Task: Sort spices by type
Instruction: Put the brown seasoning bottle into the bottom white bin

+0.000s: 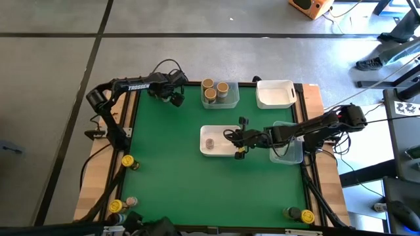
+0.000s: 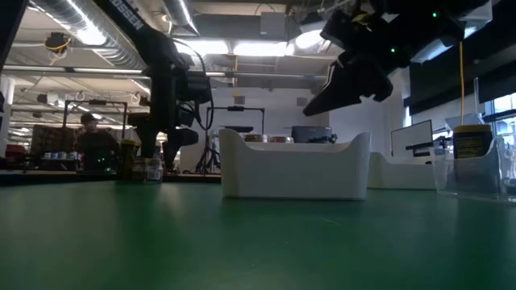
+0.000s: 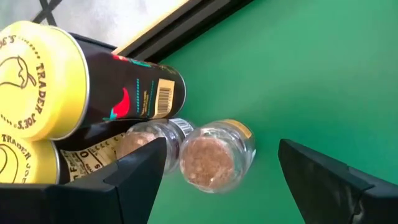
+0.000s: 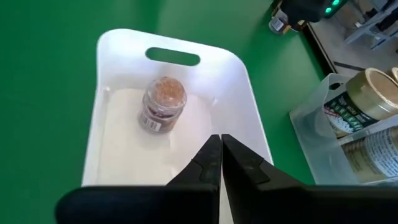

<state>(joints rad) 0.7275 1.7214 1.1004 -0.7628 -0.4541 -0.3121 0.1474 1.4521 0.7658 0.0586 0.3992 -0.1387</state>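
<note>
A small spice jar (image 1: 210, 143) (image 4: 163, 102) with a brownish top and a dark label stands upright on the floor of the white tray (image 1: 220, 152) (image 4: 106, 124) at mid-table. My right gripper (image 1: 231, 136) (image 4: 221, 142) hovers shut above that tray's right part, beside the jar and clear of it; the low view shows it above the tray's rim (image 2: 318, 105). My left gripper (image 1: 176, 99) (image 3: 221, 152) waits open near the table's far left edge. Its wrist view shows yellow-lidded jars (image 3: 37, 81) and two small glass jars (image 3: 214, 155) standing on the green table.
Three tan-lidded jars sit in a tray (image 1: 218, 94) at the far edge, beside a white tray (image 1: 274, 94). A clear tray (image 1: 289, 154) (image 4: 323, 118) holding larger jars lies under my right arm. More jars stand at the left edge (image 1: 128, 160) and the near corners (image 1: 117, 206) (image 1: 302, 214).
</note>
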